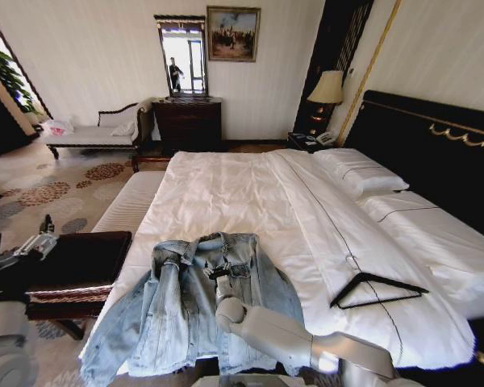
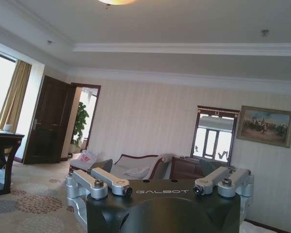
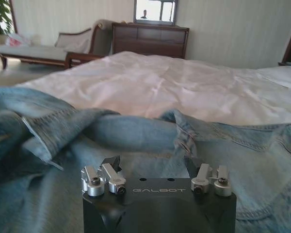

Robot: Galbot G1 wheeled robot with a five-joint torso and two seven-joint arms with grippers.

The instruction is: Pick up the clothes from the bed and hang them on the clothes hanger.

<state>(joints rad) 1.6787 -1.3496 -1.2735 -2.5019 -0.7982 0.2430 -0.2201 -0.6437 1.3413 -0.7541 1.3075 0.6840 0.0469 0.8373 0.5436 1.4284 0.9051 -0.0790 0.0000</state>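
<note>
The clothes, a light-blue denim jacket (image 1: 185, 310), lie spread at the foot of the bed (image 1: 250, 193), collar toward the far wall. My right gripper (image 1: 219, 276) rests low over the jacket just below the collar. In the right wrist view this gripper (image 3: 153, 167) is open, its dark fingertips (image 3: 112, 164) spread just above the denim (image 3: 136, 131), holding nothing. The black clothes hanger (image 1: 377, 290) lies flat on the quilt to the right of the jacket. My left gripper (image 1: 32, 246) hangs parked at the left beside the bed; in the left wrist view it (image 2: 160, 189) is open and faces the room.
A dark bench (image 1: 81, 258) stands against the bed's left side under my left arm, with a white-cushioned bench (image 1: 133, 201) beyond it. A chaise (image 1: 89, 133) and a dresser (image 1: 187, 121) line the far wall. Pillows (image 1: 359, 173) and a black headboard (image 1: 436, 153) are at the right.
</note>
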